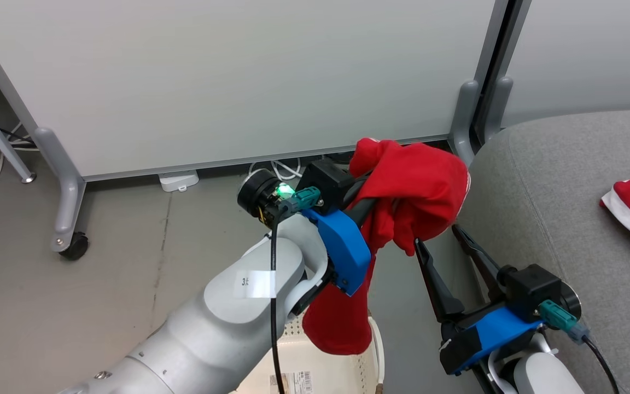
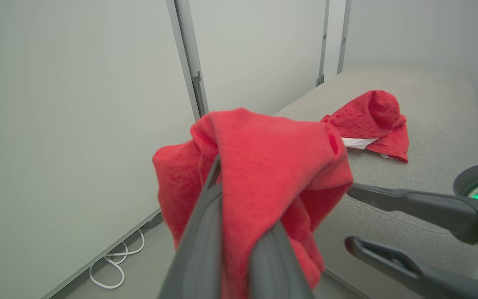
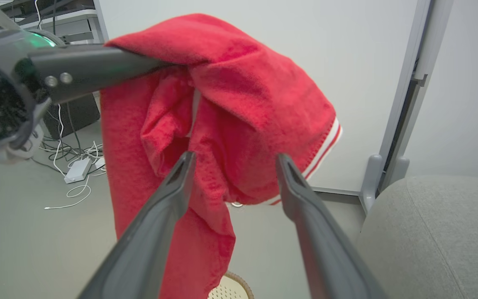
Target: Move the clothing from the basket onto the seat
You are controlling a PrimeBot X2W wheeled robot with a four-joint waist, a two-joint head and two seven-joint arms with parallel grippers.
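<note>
Holding a bright red soft fabric garment with white stripe trim [image 1: 413,186] clamped in our left fingers [image 2: 199,249], tail over the cream perforated plastic basket [image 1: 348,372]. Our right fingers [image 1: 433,279] gape wide, empty, beside it. Grey upholstered seat [image 1: 555,180] at right. We risk snagging the tail there and dropping it on the floor [image 1: 129,273].

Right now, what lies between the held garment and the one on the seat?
Bare grey seat, nothing on that stretch; the head view shows it.
</note>
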